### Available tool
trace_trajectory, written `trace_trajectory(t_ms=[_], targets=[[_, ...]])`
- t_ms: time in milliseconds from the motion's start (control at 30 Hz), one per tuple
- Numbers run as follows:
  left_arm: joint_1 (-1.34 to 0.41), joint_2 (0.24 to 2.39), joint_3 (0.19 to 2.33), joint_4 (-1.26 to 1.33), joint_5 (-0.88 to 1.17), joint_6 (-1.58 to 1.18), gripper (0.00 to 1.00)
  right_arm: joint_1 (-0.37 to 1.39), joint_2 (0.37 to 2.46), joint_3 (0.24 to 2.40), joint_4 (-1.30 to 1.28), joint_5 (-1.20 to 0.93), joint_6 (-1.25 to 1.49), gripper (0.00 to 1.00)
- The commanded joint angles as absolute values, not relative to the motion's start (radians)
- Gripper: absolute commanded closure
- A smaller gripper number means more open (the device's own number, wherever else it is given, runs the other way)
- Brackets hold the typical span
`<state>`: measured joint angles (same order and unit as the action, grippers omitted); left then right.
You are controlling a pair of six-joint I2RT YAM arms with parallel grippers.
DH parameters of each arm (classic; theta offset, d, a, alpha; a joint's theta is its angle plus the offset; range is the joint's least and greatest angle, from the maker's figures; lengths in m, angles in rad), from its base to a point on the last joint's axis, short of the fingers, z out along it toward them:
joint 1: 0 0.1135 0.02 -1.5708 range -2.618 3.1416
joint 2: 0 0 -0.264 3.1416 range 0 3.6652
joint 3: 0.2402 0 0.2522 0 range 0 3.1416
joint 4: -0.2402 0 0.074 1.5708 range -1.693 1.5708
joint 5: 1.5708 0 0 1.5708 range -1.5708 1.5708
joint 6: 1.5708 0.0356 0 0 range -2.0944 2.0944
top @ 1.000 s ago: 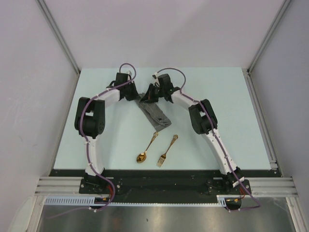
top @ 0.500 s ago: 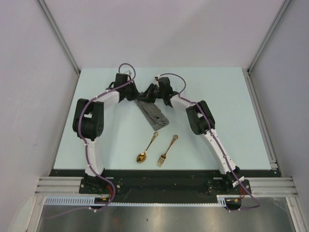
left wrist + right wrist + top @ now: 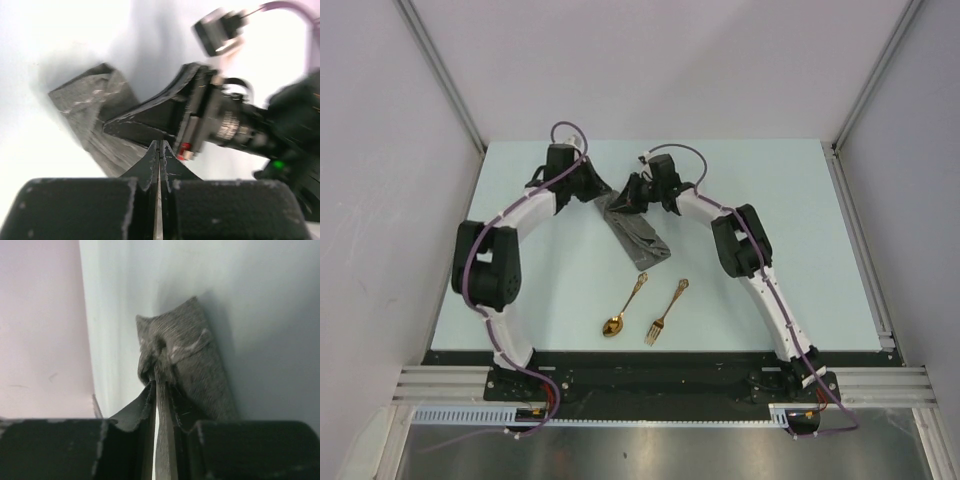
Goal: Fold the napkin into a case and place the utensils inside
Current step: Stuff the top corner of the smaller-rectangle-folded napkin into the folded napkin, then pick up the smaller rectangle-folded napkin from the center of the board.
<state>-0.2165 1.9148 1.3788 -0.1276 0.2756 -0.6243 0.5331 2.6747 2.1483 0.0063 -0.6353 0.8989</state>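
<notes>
Over the last second the left arm (image 3: 485,270) had swung its elbow out towards the left edge of the table (image 3: 790,220). The left claw (image 3: 594,194) had drawn back a little towards the far-left corner, off the napkin (image 3: 640,238). The right claw (image 3: 623,200) had barely moved and was starting to let go of the napkin's far end, the cloth bunched between its tips in its own wrist view. The left claw's fingers were pressed together, with no cloth visible between them. The napkin, already a narrow folded strip, lay slantwise in the middle of the table's far half, much as before. The spoon (image 3: 624,305) and fork (image 3: 666,311) lay untouched side by side by the middle of the near edge. The folding looked close to done, with one claw freed, perhaps for the utensils, none of which were in yet.

From above, both claws covered the strip's far end, so whether it had an open mouth could not be told. The left wrist view was blurred, and the right claw filled much of it. The right wrist view cut off the strip's near end behind its own fingers.
</notes>
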Motion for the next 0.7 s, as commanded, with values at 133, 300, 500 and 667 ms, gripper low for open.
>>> trace_trajectory(t_ms=[133, 300, 500, 667], targets=[[-0.215, 1.619, 1.276, -0.068, 0.362, -0.696, 0.99, 0.531, 2.436, 2.218, -0.472, -0.568, 0.458, 0.60], [-0.236, 1.525, 1.169, -0.031, 0.423, -0.718, 0.99, 0.578, 2.407, 2.324, -0.812, -0.332, 0.171, 0.28], [-0.270, 1.419, 1.039, -0.020, 0.475, -0.719, 0.98, 0.670, 2.382, 2.300, -0.924, -0.161, 0.057, 0.16], [-0.273, 1.361, 0.945, -0.008, 0.508, -0.724, 0.98, 0.728, 2.401, 2.296, -0.951, -0.077, 0.035, 0.12]])
